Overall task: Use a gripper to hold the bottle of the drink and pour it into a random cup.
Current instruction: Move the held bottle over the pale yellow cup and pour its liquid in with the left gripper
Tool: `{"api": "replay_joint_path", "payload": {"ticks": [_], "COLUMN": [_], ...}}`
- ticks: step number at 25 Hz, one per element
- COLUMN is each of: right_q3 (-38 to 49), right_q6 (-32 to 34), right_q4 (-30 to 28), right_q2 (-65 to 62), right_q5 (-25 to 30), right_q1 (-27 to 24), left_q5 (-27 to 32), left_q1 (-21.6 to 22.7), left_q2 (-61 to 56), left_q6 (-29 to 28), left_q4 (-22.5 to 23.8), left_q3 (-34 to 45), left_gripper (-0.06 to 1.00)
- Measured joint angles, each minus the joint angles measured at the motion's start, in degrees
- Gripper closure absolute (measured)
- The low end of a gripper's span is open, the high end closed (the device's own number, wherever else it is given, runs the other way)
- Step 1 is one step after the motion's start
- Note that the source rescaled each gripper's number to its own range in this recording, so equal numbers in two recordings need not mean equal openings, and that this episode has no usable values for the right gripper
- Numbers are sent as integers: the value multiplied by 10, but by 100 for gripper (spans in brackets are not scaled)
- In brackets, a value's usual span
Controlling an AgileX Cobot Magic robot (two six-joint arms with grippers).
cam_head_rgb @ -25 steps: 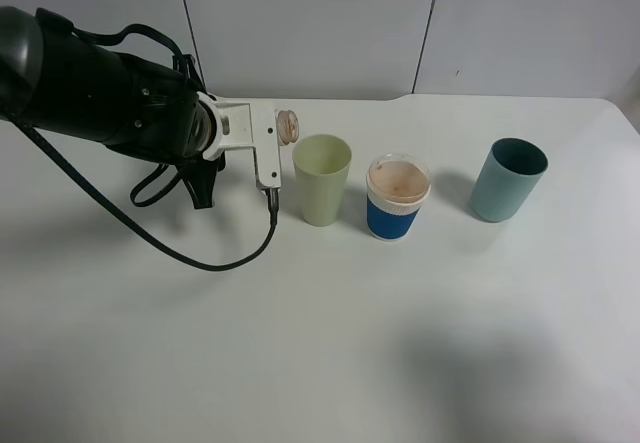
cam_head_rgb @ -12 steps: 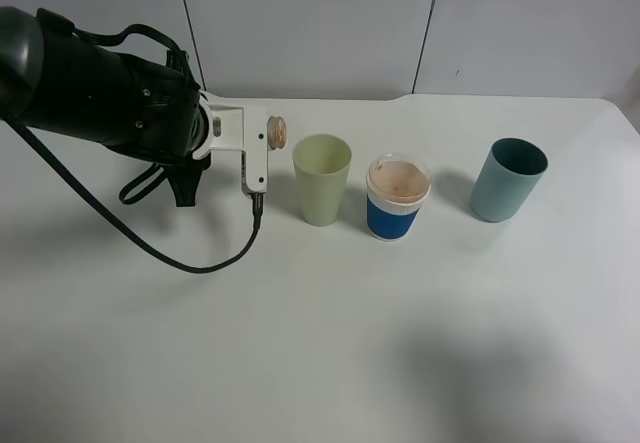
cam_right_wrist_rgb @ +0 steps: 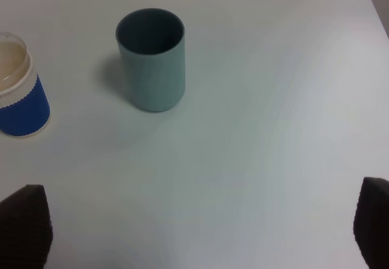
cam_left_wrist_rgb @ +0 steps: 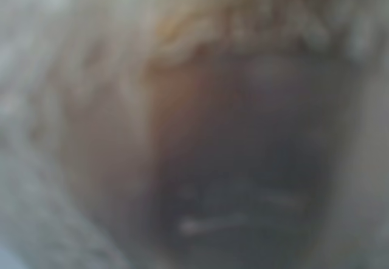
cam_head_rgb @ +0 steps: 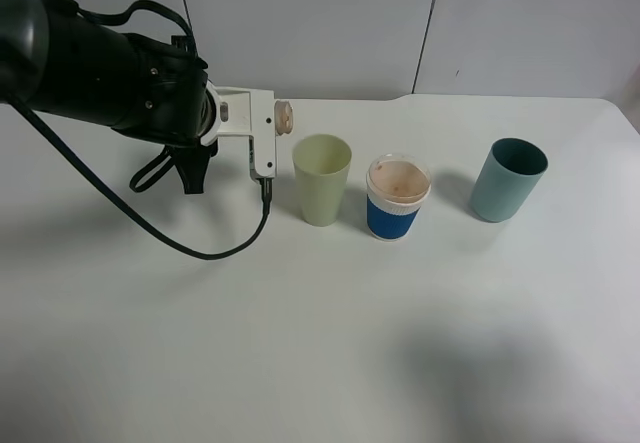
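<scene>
1 hand (cam_head_rgb: 272, 123), the left, with black jaws on a bulky black arm (cam_head_rgb: 100, 73), is clamped tight on the bottle (cam_head_rgb: 285, 116). It holds the bottle in the air, tipped onto its side, with a round tan end pointing right, toward the cups. The left wrist view is a brownish blur, too close to read.

Just right of the bottle and lower, the pale yellow-green cup (cam_head_rgb: 322, 178) stands upright on the white desk (cam_head_rgb: 320, 343), not touching the bottle. Next in the row stand a white cup with a blue band (cam_head_rgb: 397, 198), brownish inside, then a teal tumbler (cam_head_rgb: 508, 179). A black cable (cam_head_rgb: 150, 233) hangs in a loop below the arm.

The right hand (cam_right_wrist_rgb: 197, 226) is spread wide, gripping nothing. Its 2 dark fingertips (cam_right_wrist_rgb: 24, 223) show at the edges of its wrist view, near the teal tumbler.
</scene>
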Motion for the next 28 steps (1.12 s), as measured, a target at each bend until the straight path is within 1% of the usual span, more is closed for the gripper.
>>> {"api": "replay_joint_path", "payload": {"ticks": [3,7,18,24,28], "right_q3": [0,0,0,0,0], "right_q6": [0,0,2,2,2], "right_q4": [0,0,0,0,0], "right_q2": [0,0,0,0,0], "right_q5": [0,0,0,0,0], "right_q1": [0,0,0,0,0], "left_q5": [-1,-1,18,34,35], "left_q1": [-11,-14,-27,-35,-40], "left_q2": [5,5,5,17,30], "left_q6": [1,1,7,19,27], "left_q4": [-6,-6,12,21,24], "left_q3": [0,0,-1,-28,-48], "left_gripper": [92,92,93,93,93]}}
